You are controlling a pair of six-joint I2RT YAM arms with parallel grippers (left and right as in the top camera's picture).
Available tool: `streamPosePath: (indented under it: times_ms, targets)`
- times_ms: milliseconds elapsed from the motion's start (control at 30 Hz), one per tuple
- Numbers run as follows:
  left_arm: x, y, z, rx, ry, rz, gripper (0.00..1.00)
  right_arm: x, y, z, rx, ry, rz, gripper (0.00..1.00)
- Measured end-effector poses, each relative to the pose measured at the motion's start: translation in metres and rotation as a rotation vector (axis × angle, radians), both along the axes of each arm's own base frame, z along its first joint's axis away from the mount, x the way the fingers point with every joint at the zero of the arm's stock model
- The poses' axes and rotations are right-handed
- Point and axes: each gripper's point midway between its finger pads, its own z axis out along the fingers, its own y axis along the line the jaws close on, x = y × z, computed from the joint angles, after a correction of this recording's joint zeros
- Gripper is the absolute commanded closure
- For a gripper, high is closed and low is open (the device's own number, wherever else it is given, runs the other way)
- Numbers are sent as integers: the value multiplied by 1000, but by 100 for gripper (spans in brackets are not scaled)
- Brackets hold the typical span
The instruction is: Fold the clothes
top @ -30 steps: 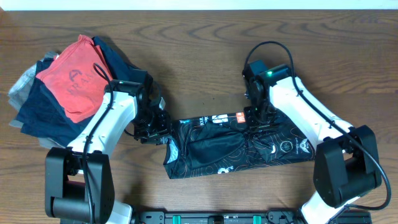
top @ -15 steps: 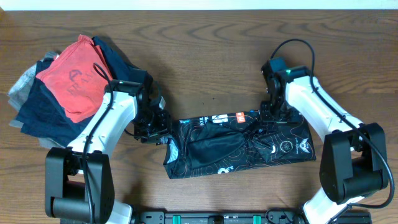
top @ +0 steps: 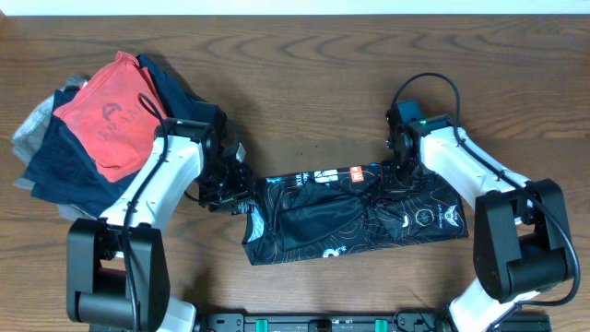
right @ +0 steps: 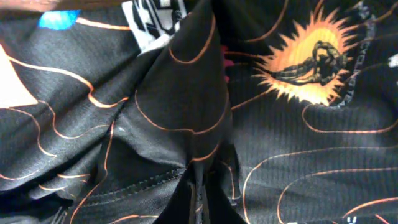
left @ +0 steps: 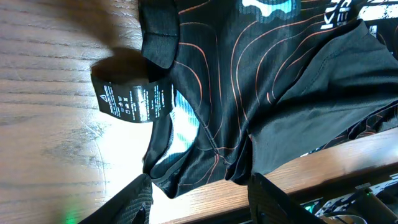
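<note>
The black jersey [top: 359, 221] with orange and white contour lines lies crumpled and partly folded at the table's front centre. My left gripper [top: 232, 187] is at its left edge. In the left wrist view the gripper [left: 202, 193] is open, with the jersey's hem [left: 205, 168] just between the fingertips and a black care label [left: 134, 99] on the wood. My right gripper [top: 387, 182] is on the jersey's upper edge. In the right wrist view it [right: 199, 190] is shut on a raised fold of the jersey [right: 180, 112].
A pile of other clothes sits at the back left: a red-orange shirt [top: 106, 115] on top of navy blue garments [top: 55, 171] and a grey one [top: 32, 129]. The table's front edge [top: 323, 309] runs just below the jersey.
My right arm swung to the right and then came down a little, closing on the jersey fold. The left arm has not moved.
</note>
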Motion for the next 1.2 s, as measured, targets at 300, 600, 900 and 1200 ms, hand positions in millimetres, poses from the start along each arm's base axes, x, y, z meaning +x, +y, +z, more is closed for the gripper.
streamPosePath:
  times_ms: [300,600,900,1200]
  targets:
    - [0,0,0,0,0,0,49,41,41,39,204,-111,109,84]
    - [-1,0,0,0,3,2,39,23,72,56,407,-52,221,63]
    - [2,7,-8,43,-23,-4,24,20,10,56,187,-26,58,57]
    - [-14,12,-49,52,-33,-3,19,9,-27,81,102,-47,-35,58]
